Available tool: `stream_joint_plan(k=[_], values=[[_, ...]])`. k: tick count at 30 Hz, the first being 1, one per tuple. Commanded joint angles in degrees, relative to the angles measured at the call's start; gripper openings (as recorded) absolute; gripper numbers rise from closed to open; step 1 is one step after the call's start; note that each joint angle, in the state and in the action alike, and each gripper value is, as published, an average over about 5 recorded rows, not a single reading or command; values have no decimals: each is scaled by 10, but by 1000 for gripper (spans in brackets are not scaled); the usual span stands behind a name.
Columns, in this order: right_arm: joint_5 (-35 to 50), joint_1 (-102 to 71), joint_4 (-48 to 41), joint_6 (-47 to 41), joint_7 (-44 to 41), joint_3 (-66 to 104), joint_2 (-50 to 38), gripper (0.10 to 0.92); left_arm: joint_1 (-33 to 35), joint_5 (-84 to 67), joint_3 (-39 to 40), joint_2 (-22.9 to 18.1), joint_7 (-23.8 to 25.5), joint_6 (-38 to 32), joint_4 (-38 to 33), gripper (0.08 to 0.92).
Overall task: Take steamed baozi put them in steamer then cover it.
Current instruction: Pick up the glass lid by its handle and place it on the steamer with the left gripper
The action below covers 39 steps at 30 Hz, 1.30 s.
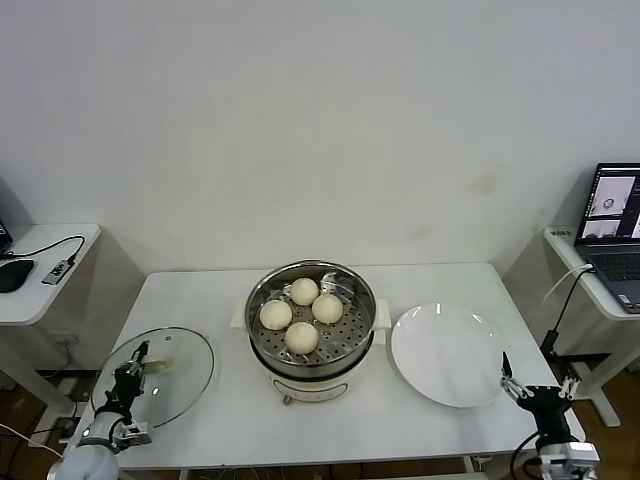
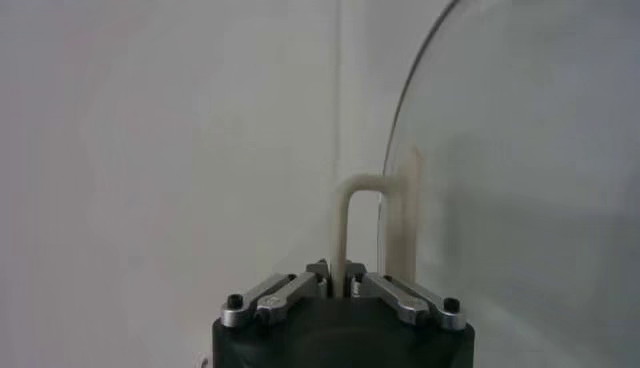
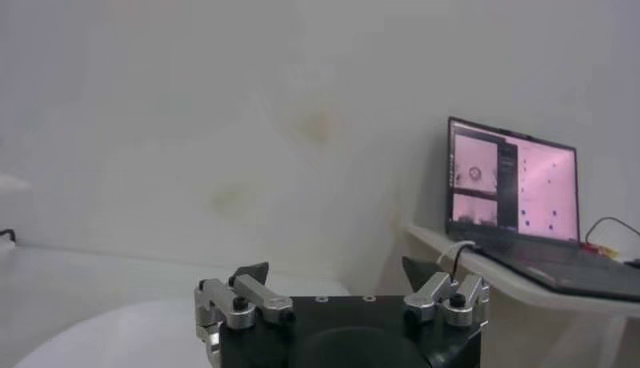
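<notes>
Several cream-white baozi (image 1: 302, 314) lie together on the perforated floor of the shiny steamer (image 1: 264, 288), which stands on a white cooker base at the table's middle. The clear glass cover (image 1: 180, 380) lies flat on the table's left front. My left gripper (image 1: 137, 362) is over the cover's near side, shut on its cream-white bar handle (image 1: 160, 367). In the left wrist view the handle (image 2: 345, 225) is pinched in the left gripper (image 2: 340, 282), and the cover (image 2: 520, 180) fills the side. My right gripper (image 1: 540, 384) hangs open off the table's right front corner, holding nothing; the right wrist view shows the same right gripper (image 3: 335, 272).
A flat white plate (image 1: 447, 354) lies right of the steamer. A laptop (image 1: 610, 222) sits on a side table at the right, and a mouse (image 1: 12, 274) with cables on a side table at the left. A wall stands close behind the table.
</notes>
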Motion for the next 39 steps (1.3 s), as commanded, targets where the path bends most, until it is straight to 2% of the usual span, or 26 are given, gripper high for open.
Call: stream_joint_plan(k=[1, 6, 13, 18, 23, 26, 31, 36, 39], values=[[-8, -4, 16, 3, -2, -6, -2, 823, 96, -36, -26, 15, 1, 125, -203, 152], [-13, -10, 15, 15, 3, -29, -5, 823, 104, -44, -30, 30, 29, 174, -292, 152], [-38, -16, 11, 25, 2, -49, 0, 823, 85, -77, -3, 80, 77, 224, -383, 152], [-69, -16, 5, 38, 9, -63, 11, 823, 35, -103, 74, 116, 93, 266, -412, 152], [-101, -18, 0, 46, 20, -74, 29, 823, -57, -95, 190, 142, 119, 312, -404, 152], [-120, -13, -14, 50, 27, -81, 39, 823, -110, -75, 257, 120, 133, 335, -386, 152], [-144, -2, -31, 60, 38, -91, 50, 823, -183, -16, 335, 50, 182, 373, -359, 152], [-143, 9, -43, 63, 37, -94, 47, 823, -234, 36, 377, -5, 240, 390, -328, 152], [-141, 11, -46, 62, 36, -92, 46, 823, -251, 54, 393, -22, 263, 394, -313, 152]])
